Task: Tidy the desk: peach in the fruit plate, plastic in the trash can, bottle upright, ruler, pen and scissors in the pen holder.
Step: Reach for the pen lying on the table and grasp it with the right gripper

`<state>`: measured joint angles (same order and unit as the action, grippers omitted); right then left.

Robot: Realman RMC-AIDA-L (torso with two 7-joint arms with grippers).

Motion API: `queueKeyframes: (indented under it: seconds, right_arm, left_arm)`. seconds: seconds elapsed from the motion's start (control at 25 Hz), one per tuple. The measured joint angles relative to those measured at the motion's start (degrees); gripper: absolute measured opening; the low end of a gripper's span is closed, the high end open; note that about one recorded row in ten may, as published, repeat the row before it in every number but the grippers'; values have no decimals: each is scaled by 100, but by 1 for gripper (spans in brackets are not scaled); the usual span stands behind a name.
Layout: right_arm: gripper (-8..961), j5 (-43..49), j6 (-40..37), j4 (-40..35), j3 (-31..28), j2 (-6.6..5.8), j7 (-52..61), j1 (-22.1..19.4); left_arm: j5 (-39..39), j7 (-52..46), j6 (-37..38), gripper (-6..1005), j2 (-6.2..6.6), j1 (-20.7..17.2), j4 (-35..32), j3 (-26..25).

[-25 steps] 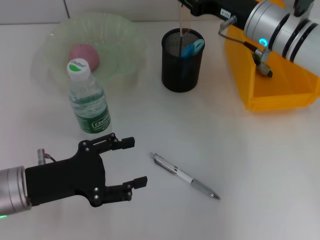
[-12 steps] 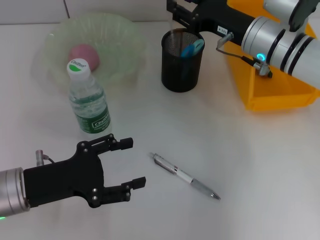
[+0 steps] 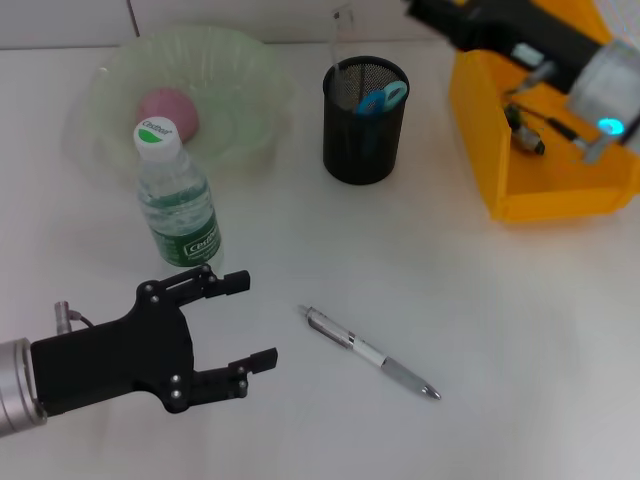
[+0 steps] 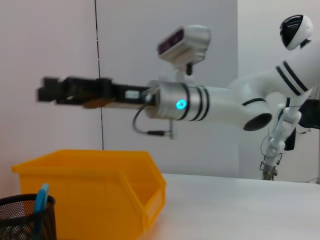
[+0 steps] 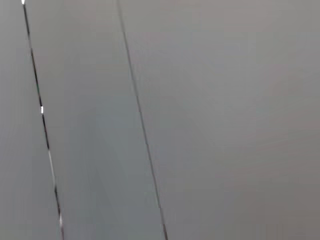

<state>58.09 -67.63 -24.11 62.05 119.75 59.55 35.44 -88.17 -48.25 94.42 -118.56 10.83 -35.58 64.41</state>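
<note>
Legible text: brand "C'estbon" in green on the white cap [image 3: 155, 130] of the upright bottle [image 3: 180, 212], standing just in front of the fruit plate [image 3: 240, 70]; repeated on the bottle's green label [image 3: 196, 243]. Nothing else readable.

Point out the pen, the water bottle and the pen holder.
pen [image 3: 368, 352], head view, middle of its barrel
water bottle [image 3: 180, 220], head view, its label
pen holder [image 3: 362, 138], head view, front mesh wall

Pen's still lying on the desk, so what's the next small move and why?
Probably shift the left gripper toward the pen and lower over it. Its jaws are open and empty, the pen lies flat just beside it, and the pen holder awaits it.
</note>
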Motion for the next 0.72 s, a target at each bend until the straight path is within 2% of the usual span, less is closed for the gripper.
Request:
queueKeyframes:
  seconds: [0.16,0.2,0.24,0.28,0.36,0.4,0.44,0.52,0.6,0.72]
  right_arm:
    - [722,2,-308,-1663,44,-36,1283,-1002]
    - [722,334,-291,-2772,132,-70,2233,-1448]
    - [722,334,-291,-2772,132,-70,2233,-1448]
    - [722,765,-243,-3569,156,-84,3000,-1658]
    - [752,1925,-310,-4967,161,-80,4670,-1813]
    - [767,3455,-704,-6250,176,-54,6281,-1766]
    - [782,3455,-704,-6250,176,-54,6281,-1766]
    - [812,5109,-1606,-7201,283,-51,7635,-1465]
    - [842,6072,-2425,-7623,457,-56,8381,-1077]
    - [840,7080,-3428,-7730,934,-61,9205,-475]
  left_arm:
    - [19,-1,85,799,4,-26,1,-23]
    - [19,-3,101,799,9,-42,1,-23]
    - [21,-11,109,799,15,-58,2,-24]
    - [20,-23,113,799,21,-72,3,-27]
    - [8,-56,113,799,32,-105,2,-39]
    - [1,-67,110,799,37,-125,-4,-47]
    - [-8,-75,101,799,38,-152,-12,-50]
    - [-12,-77,94,799,39,-209,-33,-69]
    - [-20,-78,90,799,40,-247,-32,-109]
    - [-20,-78,90,799,40,-247,-32,-109]
